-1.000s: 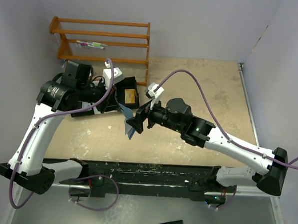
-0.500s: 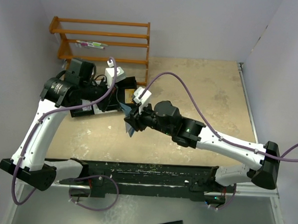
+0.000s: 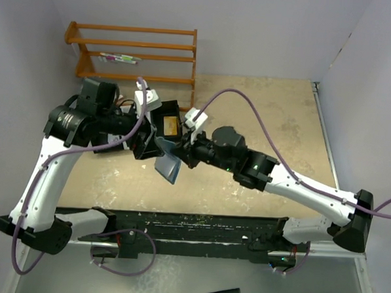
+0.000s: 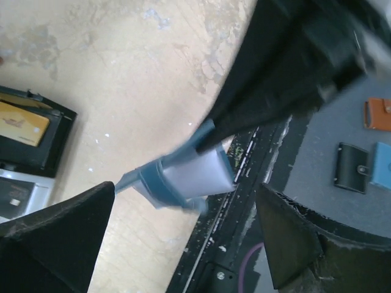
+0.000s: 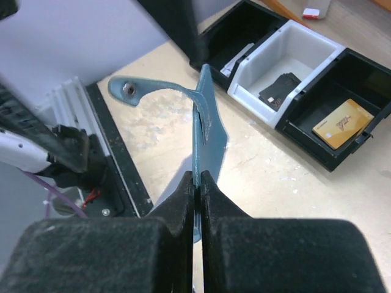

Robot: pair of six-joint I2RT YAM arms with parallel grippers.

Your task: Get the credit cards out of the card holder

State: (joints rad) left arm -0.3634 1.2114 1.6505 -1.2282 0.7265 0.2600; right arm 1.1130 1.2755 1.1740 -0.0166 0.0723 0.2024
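Note:
The blue card holder (image 3: 168, 163) hangs above the table, part open, its pale pocket (image 4: 198, 177) showing in the left wrist view. My right gripper (image 5: 198, 178) is shut on the holder's edge (image 5: 206, 125), and the snap strap (image 5: 131, 90) curls off to the left. My left gripper (image 4: 186, 204) stands open just beside the holder, with wide jaws that touch nothing. A gold-tan credit card (image 5: 342, 125) lies in a black compartment of the tray (image 3: 164, 112). I cannot see any cards inside the holder.
The tray's white middle compartment (image 5: 287, 67) holds a dark card (image 5: 282, 86), and the far black one (image 5: 235, 36) holds a pale card. A wooden rack (image 3: 135, 51) stands at the back left. Orange (image 4: 379, 113), black (image 4: 351, 165) and blue wallets lie beyond the table's near edge.
My right gripper came in and shut on the card holder. My left gripper opened, let go of the holder and drew back a little.

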